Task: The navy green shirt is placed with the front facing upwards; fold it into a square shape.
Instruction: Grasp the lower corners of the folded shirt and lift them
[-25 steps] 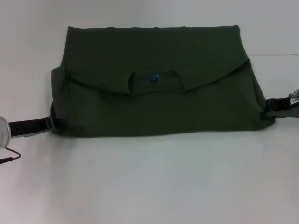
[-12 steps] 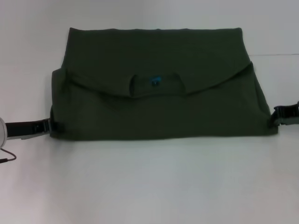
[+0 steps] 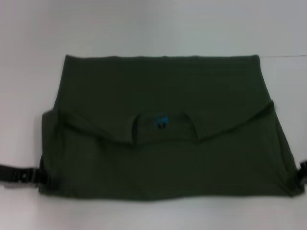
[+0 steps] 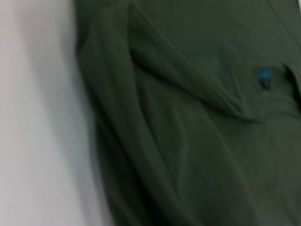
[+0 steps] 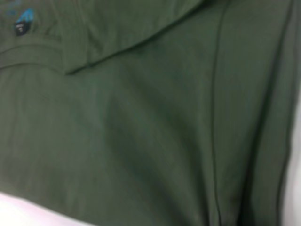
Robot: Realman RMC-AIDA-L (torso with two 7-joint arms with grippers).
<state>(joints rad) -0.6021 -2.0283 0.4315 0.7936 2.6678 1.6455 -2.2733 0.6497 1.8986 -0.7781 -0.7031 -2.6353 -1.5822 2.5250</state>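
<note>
Olive cloth, part-folded, tools at both ends

Navy green shirt [image 3: 163, 139] flat on white table [image 3: 144, 28], long axis left to right. Left tool [image 3: 33, 176] touching near-left corner, right tool [image 3: 302, 173] at near-right corner; equally near. Tool openings: both nearly closed.

Soft, even, dimmish overhead light; no glare; faint shadow hugging the navy green shirt [image 3: 163, 158] edges; blurred throughout, worst in both wrist views.
</note>
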